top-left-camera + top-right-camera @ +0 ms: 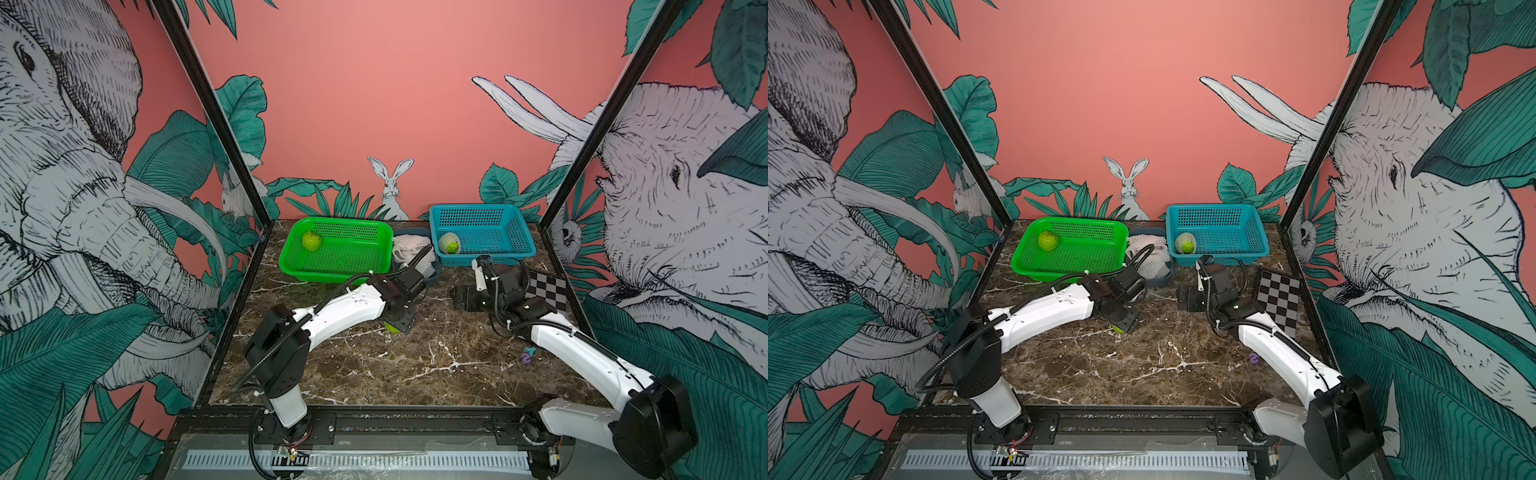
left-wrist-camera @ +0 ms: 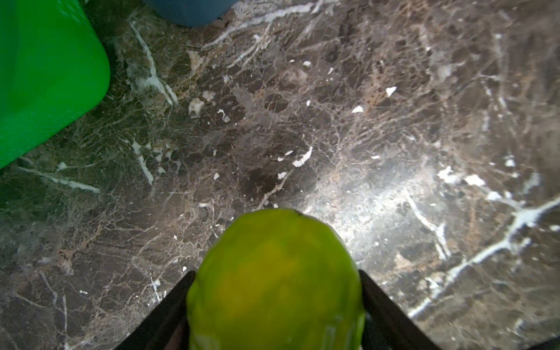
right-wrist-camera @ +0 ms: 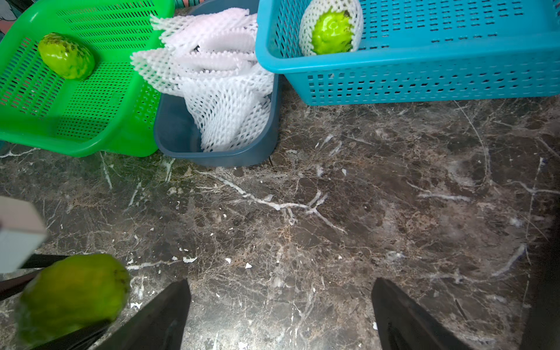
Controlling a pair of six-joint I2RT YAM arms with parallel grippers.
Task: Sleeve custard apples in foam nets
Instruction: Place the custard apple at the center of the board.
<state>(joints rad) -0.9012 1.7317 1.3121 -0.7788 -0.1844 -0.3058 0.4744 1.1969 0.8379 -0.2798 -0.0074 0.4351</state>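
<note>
Nearest my left wrist camera, left claw (image 2: 277,272) clamps an apple (image 2: 274,242) between both fingers (image 2: 175,303), near the centre of the marble (image 2: 333,121); whether it touches I cannot tell. Right claw (image 3: 280,281) stands wide open, empty. At eleven o'clock a bare apple (image 1: 311,241) lies in the green basket (image 1: 328,272); at one o'clock a netted apple (image 1: 449,243) in the blue basket (image 1: 490,257). Spare nets (image 3: 218,75) fill the tub (image 3: 181,142) at twelve, between them.

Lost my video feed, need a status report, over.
Left gripper shut on bare custard apple. Right gripper open, empty. Foam nets in tub. Nothing between right gripper and nets.
</note>
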